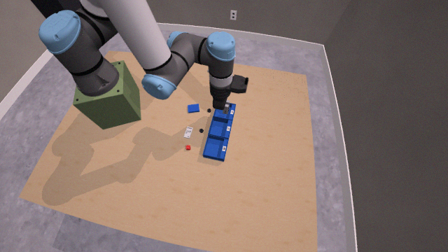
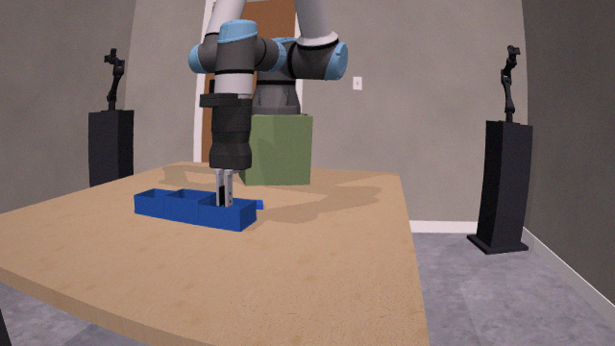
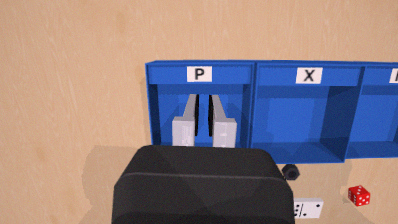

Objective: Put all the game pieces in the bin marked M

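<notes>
A row of three joined blue bins (image 1: 220,131) lies on the table. In the wrist view they read P (image 3: 200,112), X (image 3: 307,115) and a third, cut off at the right edge (image 3: 382,120). My gripper (image 3: 203,107) (image 1: 224,113) hangs over the P bin with its fingertips just inside it. The fingers stand close together with a narrow gap and nothing between them. A red die (image 1: 187,148) (image 3: 359,195), a white domino (image 1: 188,131) (image 3: 307,207) and two small black pieces (image 1: 208,110) (image 1: 201,130) lie on the table left of the bins.
A flat blue card (image 1: 193,108) lies near the far black piece. The arm's green base block (image 1: 108,94) stands at the table's far left. The three bins look empty.
</notes>
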Controlling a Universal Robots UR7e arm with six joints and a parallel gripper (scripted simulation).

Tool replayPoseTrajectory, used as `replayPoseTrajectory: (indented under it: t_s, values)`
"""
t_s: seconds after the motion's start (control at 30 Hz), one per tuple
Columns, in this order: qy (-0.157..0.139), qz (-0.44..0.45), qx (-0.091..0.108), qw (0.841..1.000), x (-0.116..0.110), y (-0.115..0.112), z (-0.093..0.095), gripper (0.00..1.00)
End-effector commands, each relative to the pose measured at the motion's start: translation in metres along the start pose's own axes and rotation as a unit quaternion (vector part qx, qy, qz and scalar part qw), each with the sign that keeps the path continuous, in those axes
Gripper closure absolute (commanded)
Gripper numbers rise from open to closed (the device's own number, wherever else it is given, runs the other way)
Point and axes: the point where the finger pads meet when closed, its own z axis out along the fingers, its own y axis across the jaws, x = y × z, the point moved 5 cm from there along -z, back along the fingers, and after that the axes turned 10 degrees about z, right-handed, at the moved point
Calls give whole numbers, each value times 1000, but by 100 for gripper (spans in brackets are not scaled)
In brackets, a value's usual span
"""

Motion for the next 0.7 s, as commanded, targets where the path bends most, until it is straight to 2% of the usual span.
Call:
replayPoseTrajectory:
  t_s: [0.0,0.67]
  values:
    - [1,0,0,1000,1,0,13,69]
    - [1,0,0,1000,1,0,17,69]
